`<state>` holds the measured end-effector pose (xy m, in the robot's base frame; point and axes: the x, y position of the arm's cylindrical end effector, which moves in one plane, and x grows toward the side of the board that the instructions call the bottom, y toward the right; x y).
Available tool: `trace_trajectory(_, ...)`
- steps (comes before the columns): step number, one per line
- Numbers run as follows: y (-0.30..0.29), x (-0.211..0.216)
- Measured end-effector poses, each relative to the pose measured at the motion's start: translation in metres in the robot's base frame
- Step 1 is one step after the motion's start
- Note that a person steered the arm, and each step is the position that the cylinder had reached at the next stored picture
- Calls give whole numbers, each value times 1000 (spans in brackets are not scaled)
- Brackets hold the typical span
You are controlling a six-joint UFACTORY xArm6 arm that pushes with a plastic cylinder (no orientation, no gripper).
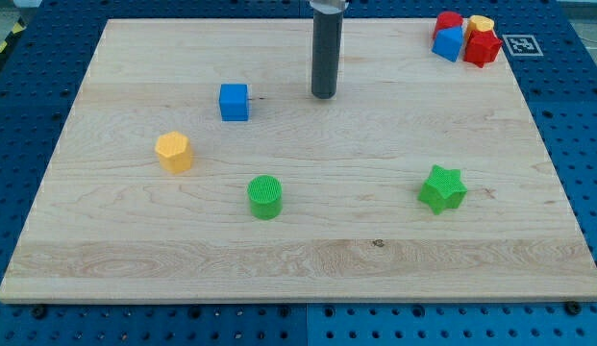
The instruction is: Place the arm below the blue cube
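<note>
A blue cube (235, 102) sits on the wooden board (298, 259), left of centre in the view's upper half. My tip (324, 95) touches the board to the right of the blue cube, about level with it and well apart from it. The dark rod rises straight up out of the view's top.
A yellow hexagonal block (173, 152) lies lower left of the blue cube. A green cylinder (265, 197) and a green star (442, 188) lie lower down. In the top right corner a red block (449, 21), a blue block (448, 43), a yellow block (481, 26) and a red block (482, 48) cluster.
</note>
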<state>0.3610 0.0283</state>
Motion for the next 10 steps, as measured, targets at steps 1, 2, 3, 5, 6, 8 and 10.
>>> trace_trajectory(1,-5,27)
trace_trajectory(2,-21,52)
trace_trajectory(3,-50,66)
trace_trajectory(5,-95,75)
trace_trajectory(6,-95,68)
trace_trajectory(8,-95,66)
trace_trajectory(10,-118,64)
